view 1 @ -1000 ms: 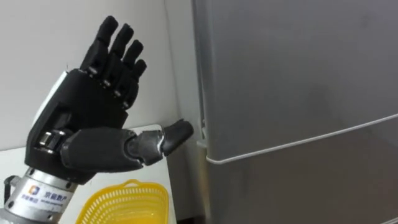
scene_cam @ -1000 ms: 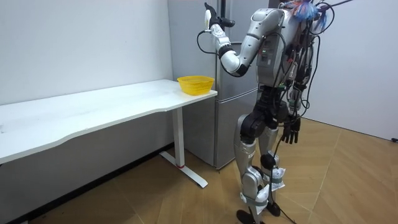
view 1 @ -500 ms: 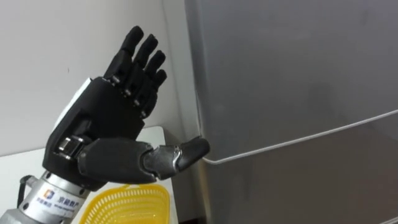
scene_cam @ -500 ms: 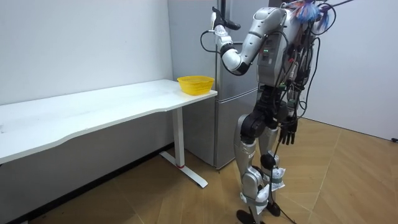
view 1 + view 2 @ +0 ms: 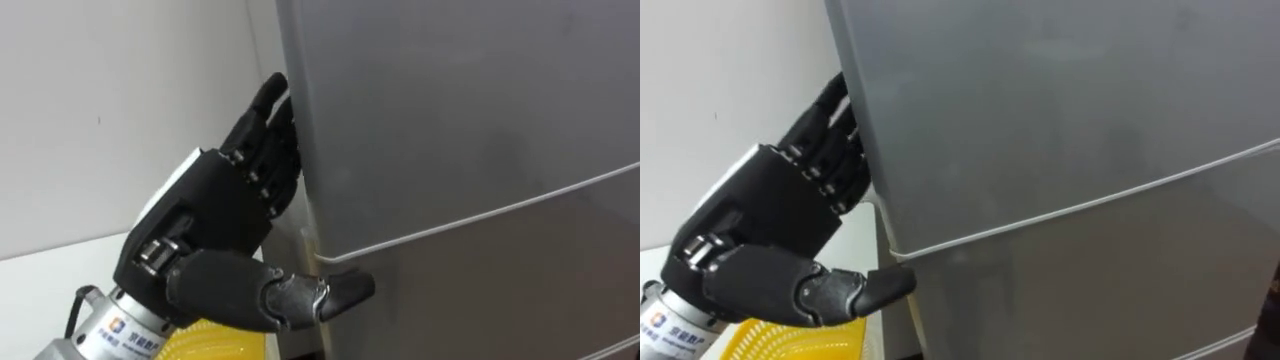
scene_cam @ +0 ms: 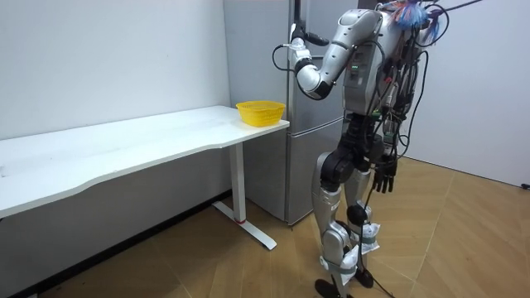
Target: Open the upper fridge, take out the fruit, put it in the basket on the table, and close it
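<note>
Upper fridge door (image 5: 460, 110) shut | left hand (image 5: 215, 215) at its edge — fingers straight

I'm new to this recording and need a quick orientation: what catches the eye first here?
The black left hand, raised with straight fingers against the left edge of the upper door of the grey fridge, thumb jutting near the seam. Next, the yellow basket at the white table's end beside the fridge; the right hand hangs by the thigh.

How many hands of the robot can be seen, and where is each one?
2. The left hand is at the left edge of the fridge door, fingers straight. The right hand hangs low at the robot's side.
</note>
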You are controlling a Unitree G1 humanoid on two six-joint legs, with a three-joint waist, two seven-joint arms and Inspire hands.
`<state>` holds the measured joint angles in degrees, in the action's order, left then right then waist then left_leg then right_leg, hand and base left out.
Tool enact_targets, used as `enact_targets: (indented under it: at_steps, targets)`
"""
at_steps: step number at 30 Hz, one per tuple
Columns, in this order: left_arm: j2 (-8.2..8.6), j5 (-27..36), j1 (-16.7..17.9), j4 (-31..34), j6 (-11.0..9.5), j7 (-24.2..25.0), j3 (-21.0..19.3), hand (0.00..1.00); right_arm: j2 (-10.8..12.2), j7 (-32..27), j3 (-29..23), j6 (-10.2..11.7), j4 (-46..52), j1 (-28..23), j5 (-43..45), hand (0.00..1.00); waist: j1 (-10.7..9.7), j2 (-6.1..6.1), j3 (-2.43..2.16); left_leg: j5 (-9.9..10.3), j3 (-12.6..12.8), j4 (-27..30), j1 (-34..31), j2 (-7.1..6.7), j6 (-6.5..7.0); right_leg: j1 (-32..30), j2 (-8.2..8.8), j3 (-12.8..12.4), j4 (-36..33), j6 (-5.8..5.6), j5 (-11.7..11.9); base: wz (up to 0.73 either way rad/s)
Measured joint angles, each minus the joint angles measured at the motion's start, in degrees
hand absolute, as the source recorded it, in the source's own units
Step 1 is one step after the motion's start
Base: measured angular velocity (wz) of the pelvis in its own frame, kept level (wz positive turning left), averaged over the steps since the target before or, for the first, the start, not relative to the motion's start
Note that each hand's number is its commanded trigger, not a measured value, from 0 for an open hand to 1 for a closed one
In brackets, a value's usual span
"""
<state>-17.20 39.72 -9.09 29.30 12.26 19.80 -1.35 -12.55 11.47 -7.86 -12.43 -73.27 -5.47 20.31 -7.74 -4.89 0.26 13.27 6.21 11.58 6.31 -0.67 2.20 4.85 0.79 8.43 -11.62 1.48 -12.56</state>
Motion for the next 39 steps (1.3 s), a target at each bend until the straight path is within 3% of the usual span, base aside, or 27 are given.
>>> enact_targets:
  at_steps: [11,12,13,17,19,20,24,28,34,39]
  targets:
    - [0.00,0.0,0.0,-1.6,1.1,1.4,2.0,0.00,0.0,-0.1,2.1,-0.9,-0.6,0.9,0.0,0.00,-0.2,1.03,0.30,0.0,0.1,-0.1,-0.2,0.00,0.00,-0.1,0.03,0.1,0.0,0.00,0.0,0.00]
    - [0.00,0.0,0.0,-1.9,1.4,1.8,2.2,0.44,0.0,-0.1,2.1,-0.9,-0.6,1.1,0.0,0.00,-0.3,1.17,0.30,0.0,0.1,-0.1,-0.2,0.01,0.00,-0.1,0.03,0.2,0.0,0.00,0.0,0.00]
    - [0.00,0.0,0.0,-2.2,1.6,2.2,2.3,1.00,0.0,-0.1,2.1,-0.9,-0.6,1.2,0.0,0.00,-0.3,1.29,0.23,0.0,0.1,-0.1,-0.2,0.01,0.00,-0.1,0.03,0.2,0.0,0.00,0.0,0.00]
    - [-0.02,0.0,0.0,-2.3,1.6,2.4,2.6,1.00,0.0,-0.1,2.2,-1.0,-0.6,1.3,-0.1,0.00,-0.2,1.48,0.07,0.0,0.1,0.0,-0.3,0.00,0.00,-0.1,0.03,0.2,0.0,0.00,0.0,0.00]
    - [-0.02,0.0,0.0,-2.4,1.6,2.1,2.1,0.49,0.0,0.0,2.2,-1.4,-0.5,1.3,-0.2,0.00,0.0,1.46,0.02,0.0,0.1,0.1,-0.4,-0.01,0.00,-0.2,0.05,0.3,0.0,-0.01,0.0,0.00]
    - [-0.03,0.0,0.0,-2.4,1.6,1.9,1.7,0.00,0.0,0.0,2.2,-1.4,-0.5,1.3,-0.1,0.00,0.0,1.39,-0.15,0.0,0.1,0.2,-0.7,-0.01,0.00,-0.3,0.06,0.3,0.0,0.00,0.0,0.00]
    - [-0.08,0.0,0.0,-2.4,1.7,2.6,2.0,0.00,0.0,0.0,2.2,-1.4,-0.5,1.4,-0.1,0.00,-0.1,1.02,-0.74,0.0,0.1,0.2,-0.7,-0.01,0.00,-0.4,0.05,0.2,0.0,0.01,0.0,-0.03]
    - [-0.08,0.0,0.0,-2.2,1.7,3.6,2.9,0.00,0.0,0.0,2.2,-1.4,-0.5,1.5,-0.2,0.00,-0.2,0.80,-0.88,0.0,0.1,0.2,-0.6,0.04,0.00,-0.1,0.00,0.1,0.0,0.07,0.1,-0.01]
    - [-0.11,0.1,0.0,-2.2,1.7,5.6,3.9,0.00,0.0,0.0,2.1,-1.3,-0.5,1.5,-0.7,0.00,-0.6,0.88,-0.61,0.0,0.1,0.1,-0.6,0.12,0.00,0.0,-0.03,0.2,0.0,0.16,0.1,0.00]
    - [-0.16,0.1,0.0,-2.2,1.7,7.2,4.6,0.00,0.0,-0.1,2.1,-0.8,-1.1,1.7,-0.8,0.00,-1.4,0.93,-0.01,0.0,0.2,0.0,-0.3,0.17,0.00,0.2,-0.21,0.1,0.8,-0.07,0.3,0.03]
